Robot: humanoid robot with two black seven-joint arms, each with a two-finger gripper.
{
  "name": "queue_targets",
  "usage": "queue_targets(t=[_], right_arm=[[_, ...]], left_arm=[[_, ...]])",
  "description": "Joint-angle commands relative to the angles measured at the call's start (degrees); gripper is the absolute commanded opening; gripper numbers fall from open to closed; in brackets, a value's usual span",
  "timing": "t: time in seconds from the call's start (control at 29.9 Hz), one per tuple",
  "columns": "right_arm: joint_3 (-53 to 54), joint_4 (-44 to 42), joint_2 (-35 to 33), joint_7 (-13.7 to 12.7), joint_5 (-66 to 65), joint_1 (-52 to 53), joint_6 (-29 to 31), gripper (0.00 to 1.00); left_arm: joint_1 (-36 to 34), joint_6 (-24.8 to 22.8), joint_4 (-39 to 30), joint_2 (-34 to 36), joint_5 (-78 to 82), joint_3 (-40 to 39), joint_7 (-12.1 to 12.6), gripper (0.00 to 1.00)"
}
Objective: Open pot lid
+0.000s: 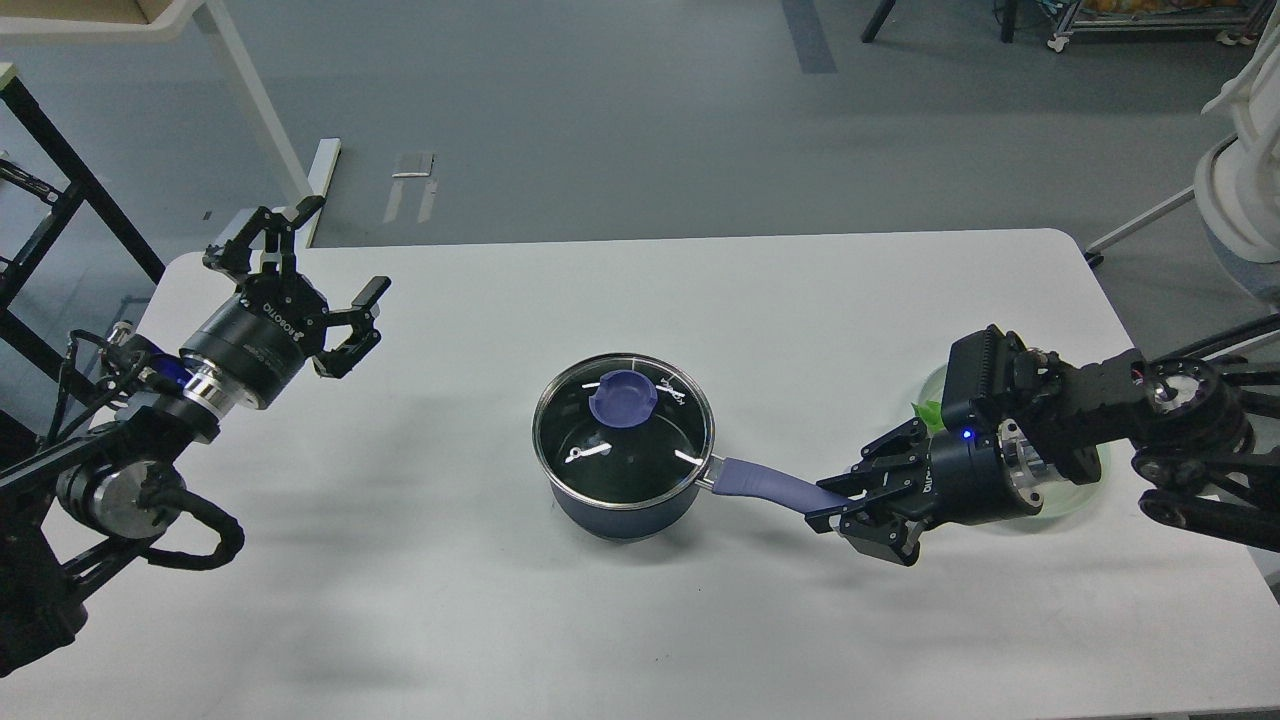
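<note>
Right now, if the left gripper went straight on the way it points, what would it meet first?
The left gripper, open, points up and away toward the table's far edge, not at the pot or lid. Its line looks free as far as shown, though depth is unclear.

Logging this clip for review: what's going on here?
A two-armed robot is set to lift a pot lid. Its right tool is closed around the end of the saucepan's purple handle, steadying the saucepan. The glass lid sits on it. The left tool hangs open, well away to the left.
</note>
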Motion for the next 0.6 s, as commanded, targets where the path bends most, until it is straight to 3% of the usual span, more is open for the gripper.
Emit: queue_targets(t=[0.0, 0.23, 0.37, 0.57], right_arm=[[0.00, 0.03, 0.03, 0.00, -0.01, -0.01, 0.01, 0.30], [0.00, 0.03, 0.03, 0.00, 0.07, 0.08, 0.01, 0.30], [0.00, 0.03, -0.06, 0.00, 0.07, 0.08, 0.01, 0.30], [0.00, -0.32, 0.12, 0.00, 0.16, 0.34, 0.10, 0.30]], left_arm=[[0.00, -0.28, -0.83, -0.17, 1.27, 0.15, 0.00, 0.99], [-1.93, -0.19, -0.92, -0.17, 11.35, 0.58, 0.00, 0.99], [-5.17, 0.16, -1.53, -0.17, 34.78, -0.38, 0.00, 0.99], [-10.98, 5.34, -9.87, -0.78, 67.76, -0.12, 0.00, 0.99]])
